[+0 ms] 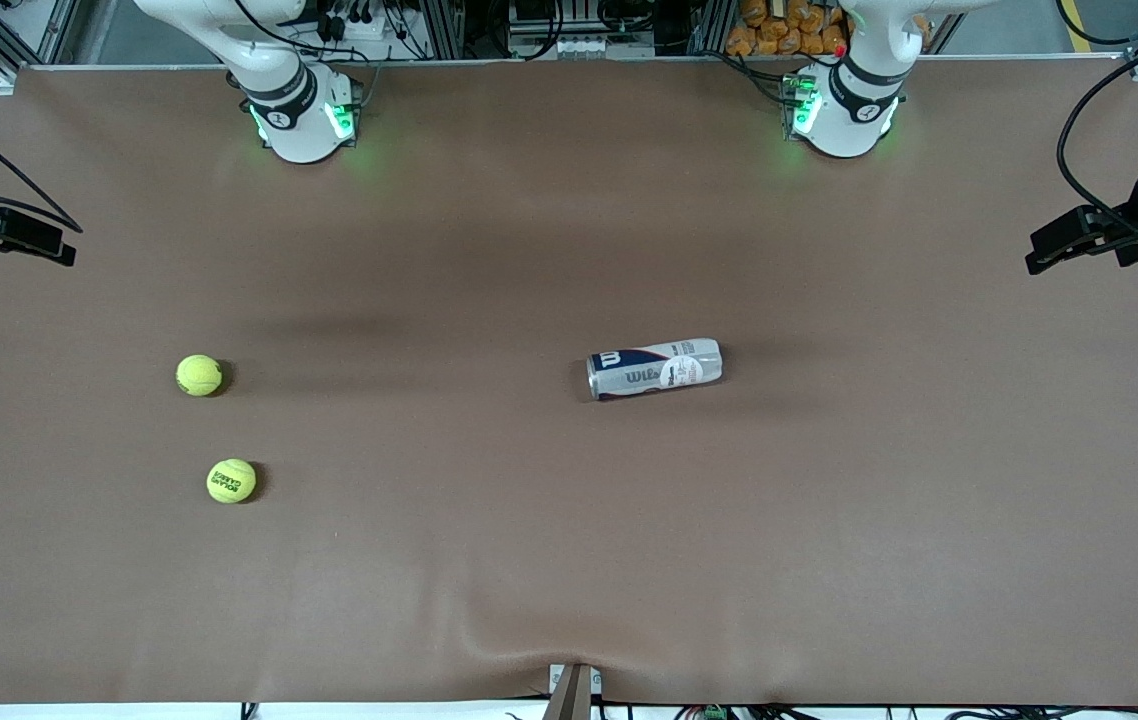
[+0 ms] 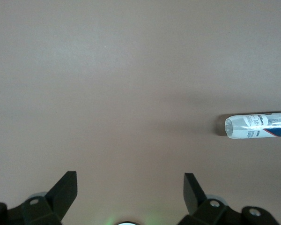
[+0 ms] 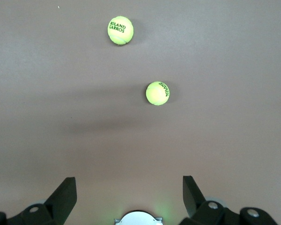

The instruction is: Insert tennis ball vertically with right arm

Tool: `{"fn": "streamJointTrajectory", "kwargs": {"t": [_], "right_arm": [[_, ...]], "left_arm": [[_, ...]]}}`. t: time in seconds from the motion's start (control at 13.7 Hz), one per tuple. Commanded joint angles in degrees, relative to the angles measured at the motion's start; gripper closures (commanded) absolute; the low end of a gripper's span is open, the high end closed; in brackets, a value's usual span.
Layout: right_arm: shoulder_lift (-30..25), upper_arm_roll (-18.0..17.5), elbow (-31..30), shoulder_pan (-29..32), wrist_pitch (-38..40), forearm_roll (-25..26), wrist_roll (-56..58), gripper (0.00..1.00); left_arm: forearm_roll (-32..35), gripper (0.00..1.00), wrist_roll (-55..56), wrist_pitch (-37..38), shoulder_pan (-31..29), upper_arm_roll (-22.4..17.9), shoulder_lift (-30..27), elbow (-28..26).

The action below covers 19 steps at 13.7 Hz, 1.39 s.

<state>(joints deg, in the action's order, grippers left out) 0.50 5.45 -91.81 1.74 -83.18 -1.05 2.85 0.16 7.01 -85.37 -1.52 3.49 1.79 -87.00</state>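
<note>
Nearest the front camera, a tennis ball (image 1: 231, 481) printed with dark lettering lies on the brown desk (image 1: 569, 560) toward the right arm's end. Just a little farther from that camera sits a second tennis ball (image 1: 199, 375), apart from the first and not touching it. Both balls rest free on the desk, with nothing gripping them.

Farther along, near the middle of the desk and more toward the left arm's end, a tennis ball can (image 1: 654, 368) lies on its side, its long axis running roughly along the desk's length. Its label is white, blue and red. It is well apart from both balls.

Up in the air, the right gripper (image 3: 129, 194) hangs over bare desk with its fingers (image 3: 64, 193) spread wide and holding nothing; both balls show in its wrist view. The left gripper (image 2: 130, 192) likewise hangs over bare desk, its fingers (image 2: 65, 190) spread wide and empty, with the can's clear end showing at the edge of its wrist view.
</note>
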Motion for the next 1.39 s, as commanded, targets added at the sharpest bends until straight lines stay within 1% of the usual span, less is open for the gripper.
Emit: {"fn": "streamJointTrajectory", "kwargs": {"t": [0.0,0.22,0.44,0.59,0.81,1.17,1.32], "right_arm": [[-0.4,-0.1,-0.6,0.0,-0.8,0.0,-0.1,0.0],[-0.3,-0.2,-0.6,0.0,-0.9,0.0,-0.1,0.0],[-0.3,-0.2,-0.6,0.0,-1.0,0.0,-0.1,0.0],[-0.3,-0.2,-0.6,0.0,-0.9,0.0,-0.1,0.0],[-0.3,-0.1,-0.7,0.1,-1.0,0.0,-0.1,0.0],[-0.2,-0.1,-1.2,0.1,-1.5,0.0,-0.1,0.0],[-0.2,-0.1,-1.6,0.1,-1.8,0.0,-0.1,0.0]], "left_arm": [[-0.3,0.0,-0.9,1.2,-0.1,0.0,0.8,1.6],[-0.3,0.0,-0.9,1.2,-0.2,-0.1,1.6,1.5],[-3.4,0.0,-1.0,1.2,0.7,0.5,2.7,1.6],[-3.7,0.0,-1.0,1.1,1.5,1.7,4.1,1.6],[-3.3,0.0,-0.9,0.6,3.3,4.1,7.7,1.6],[-2.6,0.0,-0.8,-3.5,11.0,4.3,13.4,1.6],[-0.6,0.0,-0.3,-5.1,14.5,4.3,15.7,1.6]]}}
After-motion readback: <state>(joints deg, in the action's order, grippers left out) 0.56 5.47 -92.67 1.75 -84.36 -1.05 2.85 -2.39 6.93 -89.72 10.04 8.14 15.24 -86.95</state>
